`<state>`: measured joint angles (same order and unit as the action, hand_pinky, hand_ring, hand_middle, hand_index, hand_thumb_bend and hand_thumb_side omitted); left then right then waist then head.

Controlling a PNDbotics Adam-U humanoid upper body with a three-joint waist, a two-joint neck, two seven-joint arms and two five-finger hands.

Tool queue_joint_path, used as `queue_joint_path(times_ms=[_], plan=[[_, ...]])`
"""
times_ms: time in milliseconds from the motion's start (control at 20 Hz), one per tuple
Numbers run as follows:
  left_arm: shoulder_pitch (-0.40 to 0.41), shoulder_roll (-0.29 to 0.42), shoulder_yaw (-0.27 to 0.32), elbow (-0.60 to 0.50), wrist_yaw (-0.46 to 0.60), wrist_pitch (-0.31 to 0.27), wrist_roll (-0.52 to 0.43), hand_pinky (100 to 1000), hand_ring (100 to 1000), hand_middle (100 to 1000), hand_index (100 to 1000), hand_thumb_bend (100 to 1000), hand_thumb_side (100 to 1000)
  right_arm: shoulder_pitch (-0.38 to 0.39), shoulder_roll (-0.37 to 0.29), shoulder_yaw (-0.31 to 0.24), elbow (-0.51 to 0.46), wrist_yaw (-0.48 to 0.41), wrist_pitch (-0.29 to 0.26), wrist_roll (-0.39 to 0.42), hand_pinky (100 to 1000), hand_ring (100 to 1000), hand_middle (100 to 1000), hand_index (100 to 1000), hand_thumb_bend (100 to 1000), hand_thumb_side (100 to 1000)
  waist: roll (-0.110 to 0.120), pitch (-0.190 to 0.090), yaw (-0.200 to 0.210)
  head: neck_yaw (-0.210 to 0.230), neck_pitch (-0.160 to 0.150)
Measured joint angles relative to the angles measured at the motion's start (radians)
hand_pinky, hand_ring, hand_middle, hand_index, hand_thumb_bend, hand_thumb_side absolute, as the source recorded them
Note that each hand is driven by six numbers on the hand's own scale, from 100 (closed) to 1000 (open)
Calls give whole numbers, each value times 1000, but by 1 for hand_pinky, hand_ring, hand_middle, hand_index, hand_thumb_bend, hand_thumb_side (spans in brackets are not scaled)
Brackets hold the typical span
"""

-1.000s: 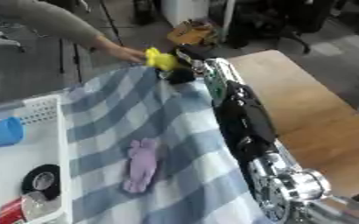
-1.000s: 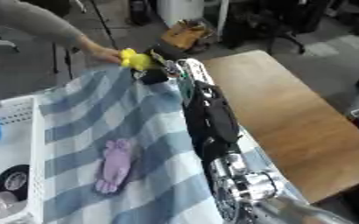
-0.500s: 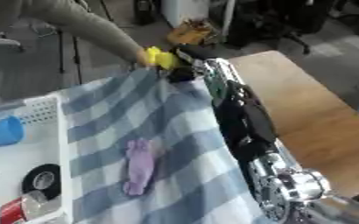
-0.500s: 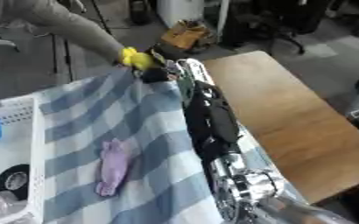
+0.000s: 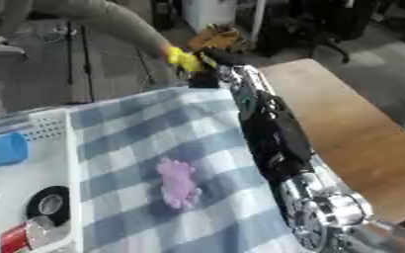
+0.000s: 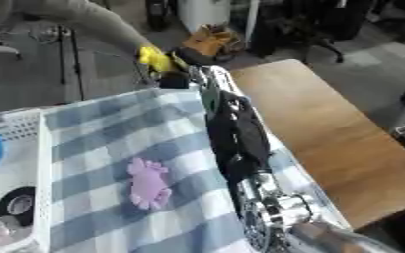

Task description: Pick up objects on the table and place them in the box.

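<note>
My right arm stretches from the lower right up along the cloth to the table's far edge. There my right hand (image 5: 213, 70) meets a small yellow thing (image 5: 183, 59). A person's hand, on a grey sleeve (image 5: 111, 20) coming from the upper left, also holds that yellow thing. Whether my fingers are curled round it is hidden. A purple soft toy (image 5: 178, 182) lies flat on the blue and white checked cloth (image 5: 137, 133), left of my forearm. The white box (image 5: 43, 129) stands at the left edge. My left hand shows in no view.
Inside the box lie a blue thing (image 5: 2, 148), a black tape roll (image 5: 49, 205) and a red thing (image 5: 14, 239). Bare wooden tabletop (image 5: 344, 123) runs to the right of my arm. Beyond the far edge are chairs and a brown bag (image 6: 208, 40) on the floor.
The person's arm still comes in from the top left. The yellow thing and my right hand stay together at the far edge. The view has shifted slightly.
</note>
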<state>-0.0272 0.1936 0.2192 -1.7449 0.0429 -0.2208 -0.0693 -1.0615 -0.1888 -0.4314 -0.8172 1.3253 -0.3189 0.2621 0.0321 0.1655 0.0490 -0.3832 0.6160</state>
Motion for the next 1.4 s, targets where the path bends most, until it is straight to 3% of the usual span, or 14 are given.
queue_joint_path(times_ms=[100, 150, 250, 300, 500, 750, 950, 1400], plan=[[0, 0, 0, 0, 0, 0, 0, 509, 644, 707, 710, 377, 914, -7, 4, 22, 0, 0, -35, 2, 435, 510, 599, 696, 100, 547, 0, 0, 0, 0, 0], [0, 0, 0, 0, 0, 0, 0, 509, 644, 707, 711, 377, 914, -10, 8, 31, 0, 1, -50, 1, 456, 523, 613, 705, 149, 467, 0, -1, 0, 0, 0], [0, 0, 0, 0, 0, 0, 0, 509, 644, 707, 711, 377, 914, -16, 14, 56, -4, 11, -89, -6, 456, 523, 613, 705, 149, 467, 0, -1, 2, -2, 0], [0, 0, 0, 0, 0, 0, 0, 510, 645, 708, 711, 377, 914, -20, 19, 71, -7, 21, -112, -14, 481, 538, 628, 716, 263, 411, 0, -1, 3, -3, 0], [0, 0, 0, 0, 0, 0, 0, 510, 645, 708, 710, 377, 913, -41, 54, 159, -22, 64, -248, -75, 496, 549, 641, 728, 286, 403, 0, -1, 10, -7, 0], [0, 0, 0, 0, 1, -1, -1, 510, 645, 708, 710, 377, 913, -52, 104, 235, -23, 88, -365, -136, 496, 549, 641, 728, 281, 400, 0, -1, 14, -11, 0], [0, 0, -1, 0, 3, -1, -2, 510, 645, 708, 710, 378, 911, -54, 182, 284, -23, 85, -437, -152, 469, 530, 622, 713, 215, 407, 0, -1, 27, -17, 0], [0, 0, -1, 0, 10, -2, -2, 510, 639, 707, 710, 378, 911, -5, 313, 346, -55, -10, -514, -76, 444, 513, 603, 696, 128, 443, 0, -2, 35, -24, 0]])
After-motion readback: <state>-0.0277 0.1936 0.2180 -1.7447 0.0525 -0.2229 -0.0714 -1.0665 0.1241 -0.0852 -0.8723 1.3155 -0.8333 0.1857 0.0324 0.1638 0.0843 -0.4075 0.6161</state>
